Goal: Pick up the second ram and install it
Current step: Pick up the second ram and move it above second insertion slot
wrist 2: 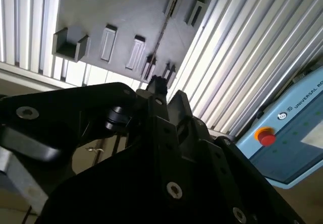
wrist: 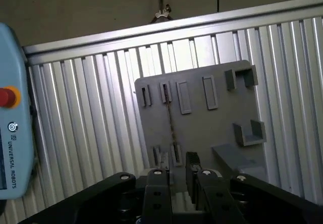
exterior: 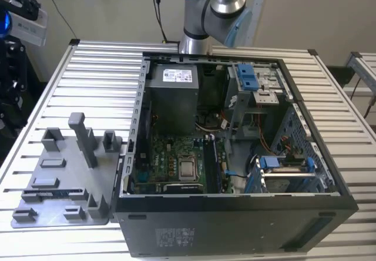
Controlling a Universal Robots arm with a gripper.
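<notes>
High over grey holder (wrist: pixel 202 128), gripper (wrist: pixel 174 166) hangs, jaws slightly parted, empty. Memory stick (wrist: pixel 171 118) on edge in holder slot, in line with jaw gap. Open PC case (exterior: pixel 235 205) holds motherboard (exterior: pixel 176 155).

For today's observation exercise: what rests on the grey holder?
The second ram stands on edge in slots on the grey holder, among bare pegs. The gripper hides the holder's edge beneath it in the first wrist view.

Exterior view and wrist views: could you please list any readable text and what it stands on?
White label on the grey power supply box: too small to read.
Pale label on the black PC case wall: too small.
Light-blue pendant with red button: a maker's name.
</notes>
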